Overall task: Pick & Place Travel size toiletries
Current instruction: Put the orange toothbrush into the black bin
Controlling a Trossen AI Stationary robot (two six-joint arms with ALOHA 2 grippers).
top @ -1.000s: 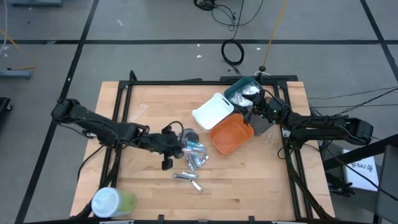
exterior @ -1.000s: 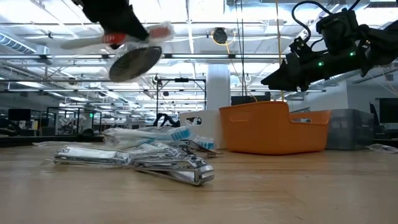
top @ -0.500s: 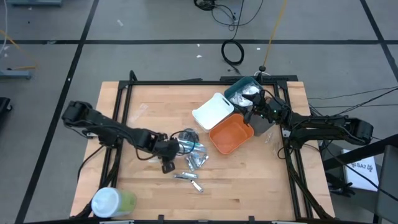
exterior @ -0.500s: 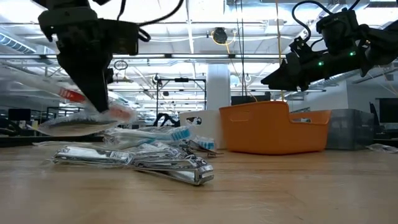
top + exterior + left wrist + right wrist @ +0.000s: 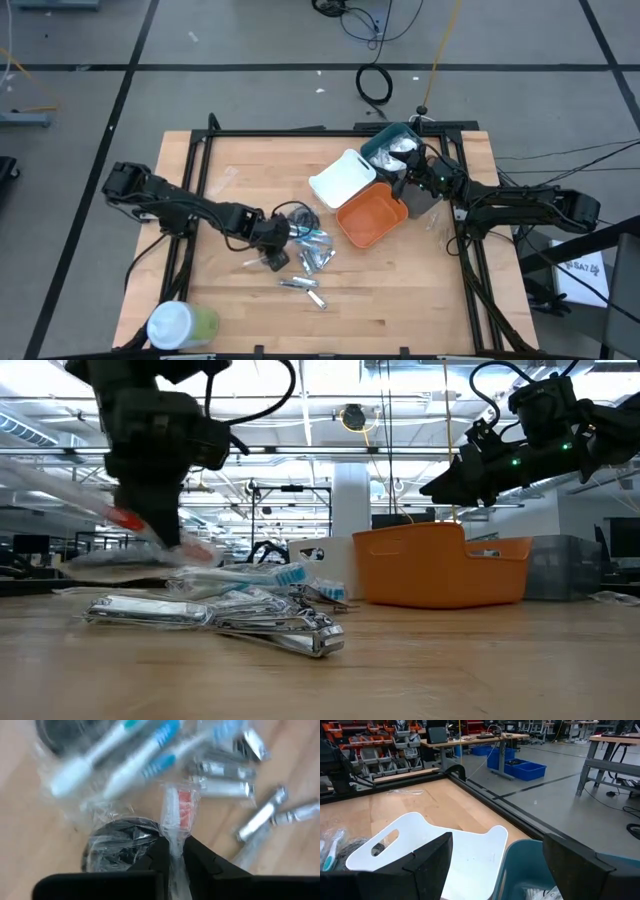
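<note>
Left gripper [image 5: 277, 250] has come down from above the surface [image 5: 240, 310] to the toiletries pile [image 5: 310, 250]; jaws nearly closed, pinching a clear-wrapped red-and-white stick [image 5: 177, 812] beside the dark disc [image 5: 117, 845]. Right gripper [image 5: 405, 178] unchanged over the bins, jaws wide, empty. No legible labels. Silver nail clippers lie just beyond.

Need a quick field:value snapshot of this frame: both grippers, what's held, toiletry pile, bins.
left gripper: low over the pile, fingers pinching a clear-wrapped red-and-white stick
right gripper: open, empty, above the bins
dark grey round disc in clear wrap: hanging from the left gripper
silver nail clippers: loose on the wooden table
blue-white sticks: in the pile
bins: white bin, orange bin, teal bin, clustered
</note>
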